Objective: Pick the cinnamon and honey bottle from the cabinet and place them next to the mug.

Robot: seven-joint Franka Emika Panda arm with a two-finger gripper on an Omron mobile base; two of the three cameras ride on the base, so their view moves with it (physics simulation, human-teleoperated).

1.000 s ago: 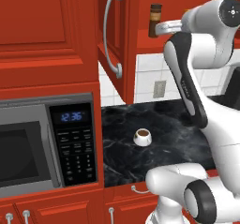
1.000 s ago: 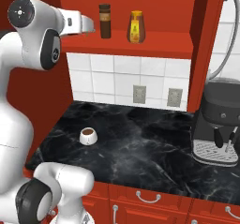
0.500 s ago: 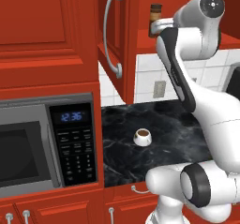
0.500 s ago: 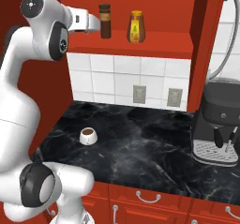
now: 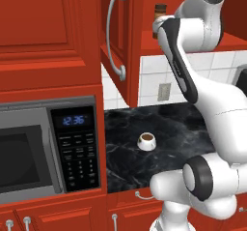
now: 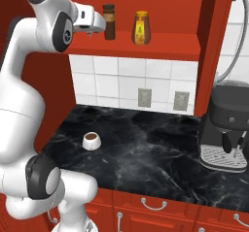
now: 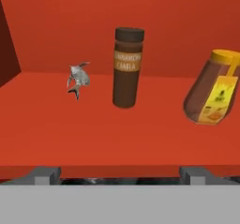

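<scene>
On cabinet [image 6: 146, 49] shelf: cinnamon [image 7: 127, 67], honey bottle [image 7: 213, 94]; gripper [image 6: 100, 23] open.

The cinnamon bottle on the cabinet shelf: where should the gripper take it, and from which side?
Grip the cinnamon bottle around its straight middle, at the label band, coming level from the shelf's open front. It stands upright, apart from the honey bottle and the small fish figure, leaving room for the open gripper.

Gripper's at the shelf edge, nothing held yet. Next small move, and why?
Probably ease the gripper straight forward toward the cinnamon. The fingers are wide open and short of it. In the hand view the bottle stands upright near the centre, between the fingers, so little sideways correction looks needed. The honey bottle sits apart to one side, clear of the approach.
</scene>
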